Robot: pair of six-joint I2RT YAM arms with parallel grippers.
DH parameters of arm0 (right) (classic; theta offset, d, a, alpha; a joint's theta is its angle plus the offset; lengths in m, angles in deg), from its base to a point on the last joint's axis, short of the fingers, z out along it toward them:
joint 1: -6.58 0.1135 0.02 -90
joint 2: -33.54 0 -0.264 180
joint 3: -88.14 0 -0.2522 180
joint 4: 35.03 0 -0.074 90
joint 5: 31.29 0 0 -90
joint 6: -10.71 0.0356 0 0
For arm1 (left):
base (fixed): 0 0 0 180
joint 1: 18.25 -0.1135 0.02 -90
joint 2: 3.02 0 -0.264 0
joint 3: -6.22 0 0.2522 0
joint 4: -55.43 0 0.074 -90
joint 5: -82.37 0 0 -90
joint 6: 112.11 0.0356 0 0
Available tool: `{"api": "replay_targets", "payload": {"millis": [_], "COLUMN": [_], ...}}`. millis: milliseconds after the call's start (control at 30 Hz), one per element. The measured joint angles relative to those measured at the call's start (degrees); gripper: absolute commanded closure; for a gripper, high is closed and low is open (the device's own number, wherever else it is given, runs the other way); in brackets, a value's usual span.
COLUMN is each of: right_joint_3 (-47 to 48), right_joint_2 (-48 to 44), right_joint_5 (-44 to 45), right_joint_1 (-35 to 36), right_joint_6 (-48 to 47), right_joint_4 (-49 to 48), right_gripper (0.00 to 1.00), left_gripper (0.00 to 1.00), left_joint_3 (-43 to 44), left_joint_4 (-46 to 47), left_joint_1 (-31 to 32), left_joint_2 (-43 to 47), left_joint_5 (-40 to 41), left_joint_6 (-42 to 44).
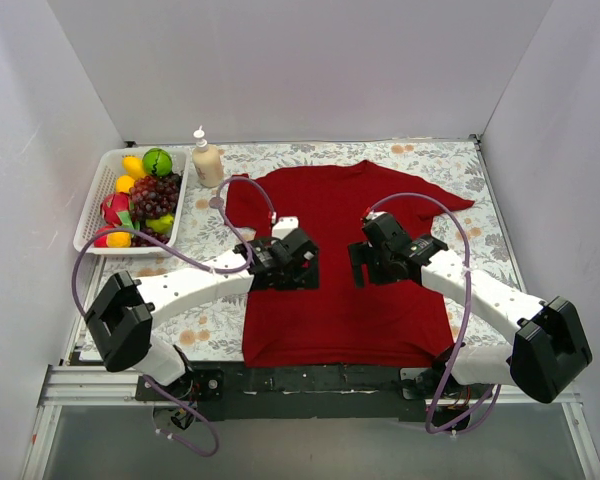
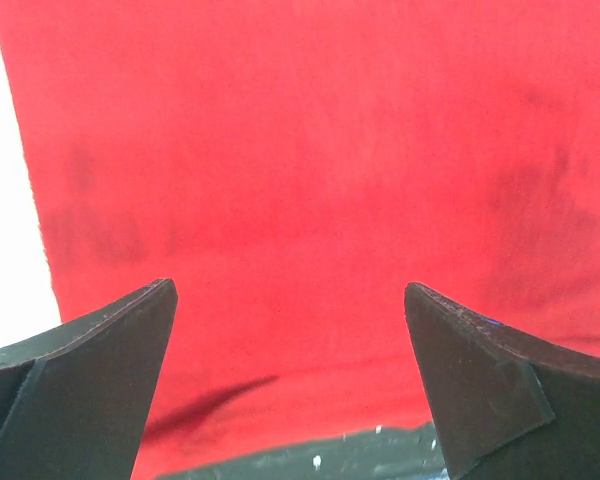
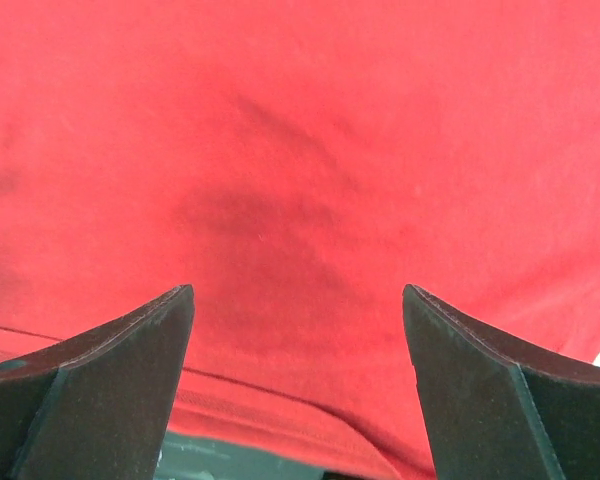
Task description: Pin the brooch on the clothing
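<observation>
The dark red T-shirt [image 1: 335, 300] lies spread flat in the middle of the table, collar toward the far side. My left gripper [image 1: 298, 265] hovers over the left side of the shirt's middle, and my right gripper [image 1: 365, 262] hovers over the right side. In the left wrist view the gripper [image 2: 290, 290] is open and empty over the red fabric [image 2: 300, 150]. In the right wrist view the gripper [image 3: 298, 292] is also open and empty over the fabric [image 3: 300, 120], with the hem seam showing low in the frame. I cannot make out the brooch in any view.
A white basket [image 1: 92, 205] of toy fruit stands at the far left. A pump bottle [image 1: 207, 162] stands beside it, near the shirt's left sleeve. A floral cloth [image 1: 480, 215] covers the table. White walls close in the left, right and far sides.
</observation>
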Motion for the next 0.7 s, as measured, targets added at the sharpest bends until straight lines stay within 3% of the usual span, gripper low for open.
{"api": "replay_targets", "payload": {"millis": [167,333,367,400,700], "right_joint_3": [0.02,0.31,0.63,1.16,8.9], "right_joint_2": [0.07,2.23,3.37,4.57,14.62], "right_joint_5": [-0.42,-3.19,-4.04,-4.81,-13.31], "right_joint_1": [0.0,0.0,0.0,0.0,0.0], "right_joint_6": [-2.08,-4.04,-4.39,-4.68,-6.93], "right_joint_4": [-5.42,-13.35,-14.73,-15.93,-26.32], "right_gripper": [0.08,0.09,0.09,0.09,0.1], "left_gripper": [0.09,0.27,0.37,0.41,0.6], "left_joint_3": [0.42,2.95,3.52,3.98,6.4], "left_joint_4": [4.02,7.3,8.13,8.9,13.6], "left_joint_1": [-9.94,-19.65,-21.66,-23.63,-43.6], "left_joint_2": [0.09,0.09,0.09,0.09,-3.02], "left_joint_5": [-3.63,-7.72,-8.98,-10.03,-19.32], "left_joint_6": [4.79,8.68,9.35,9.84,11.37]}}
